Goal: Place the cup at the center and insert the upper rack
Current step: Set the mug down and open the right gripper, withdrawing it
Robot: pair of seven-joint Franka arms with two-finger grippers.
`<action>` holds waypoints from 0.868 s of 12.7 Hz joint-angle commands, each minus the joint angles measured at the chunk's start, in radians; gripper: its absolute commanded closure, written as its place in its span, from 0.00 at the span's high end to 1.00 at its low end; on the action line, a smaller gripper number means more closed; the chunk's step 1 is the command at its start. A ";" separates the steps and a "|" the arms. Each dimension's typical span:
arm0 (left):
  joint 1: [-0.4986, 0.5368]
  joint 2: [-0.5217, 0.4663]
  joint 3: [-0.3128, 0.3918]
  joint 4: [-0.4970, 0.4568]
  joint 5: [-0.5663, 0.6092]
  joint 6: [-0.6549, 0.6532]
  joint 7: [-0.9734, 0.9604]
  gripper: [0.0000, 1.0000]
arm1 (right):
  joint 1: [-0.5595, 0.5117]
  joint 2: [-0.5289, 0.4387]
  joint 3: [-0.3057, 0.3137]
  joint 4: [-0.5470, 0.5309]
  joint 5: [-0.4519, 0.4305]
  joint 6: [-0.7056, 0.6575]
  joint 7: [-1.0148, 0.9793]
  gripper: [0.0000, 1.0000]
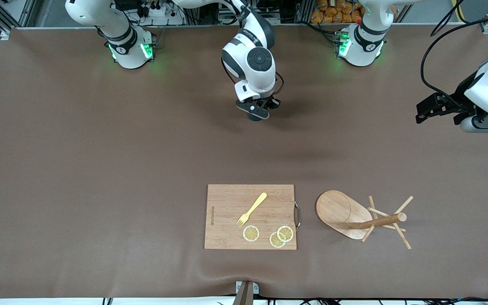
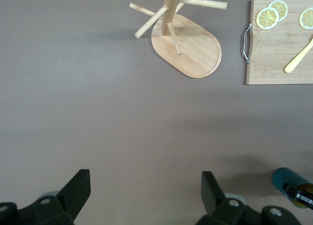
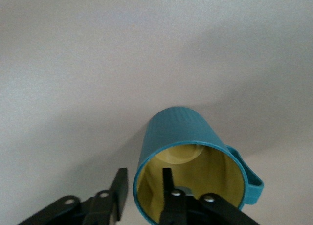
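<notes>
The right gripper (image 3: 142, 195) stands at the cup (image 3: 188, 156), one finger outside the rim and the other inside the yellowish-tan interior, so that the wall lies between the jaws; a narrow gap shows between the outer finger and the ribbed teal wall, and whether the inner finger touches the wall cannot be told, so a firm hold is not confirmed. In the front view the right gripper (image 1: 256, 109) points straight down from a folded wrist, the arm reaching in from its base to the middle of the table, farther from the front camera than the cutting board (image 1: 227, 237); the cup is almost wholly hidden beneath it there. The cup stands upright on the brown table (image 1: 100, 169), its handle turned to one side. The left gripper (image 2: 142, 191) has its fingers spread wide with nothing between them, and it hangs over bare table near the left arm's end (image 1: 428, 111), the arm waiting with its wrist turned downward. The upper rack (image 1: 354, 214) stands just beside the cutting board, toward the left arm's end, apart from the board's metal handle (image 1: 298, 214); its oval base rests on the table, with the post and crossing pegs rising from it. On the cutting board lie a yellow fork (image 1: 251, 209) and three lemon slices (image 1: 277, 236).
</notes>
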 commanded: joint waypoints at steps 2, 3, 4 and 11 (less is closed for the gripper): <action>0.001 -0.010 -0.001 0.008 -0.009 -0.005 0.005 1.00 | -0.004 -0.008 -0.004 0.011 0.019 0.001 -0.010 1.00; 0.000 -0.012 -0.003 0.009 -0.009 -0.005 -0.001 1.00 | -0.007 -0.014 -0.010 0.014 0.016 -0.007 -0.013 1.00; -0.002 -0.013 -0.004 0.011 -0.009 -0.007 -0.007 1.00 | -0.027 -0.025 -0.012 0.028 0.010 -0.013 -0.016 1.00; 0.001 -0.024 -0.058 0.014 -0.012 -0.011 -0.061 1.00 | -0.295 -0.241 -0.062 0.033 -0.001 -0.269 -0.339 1.00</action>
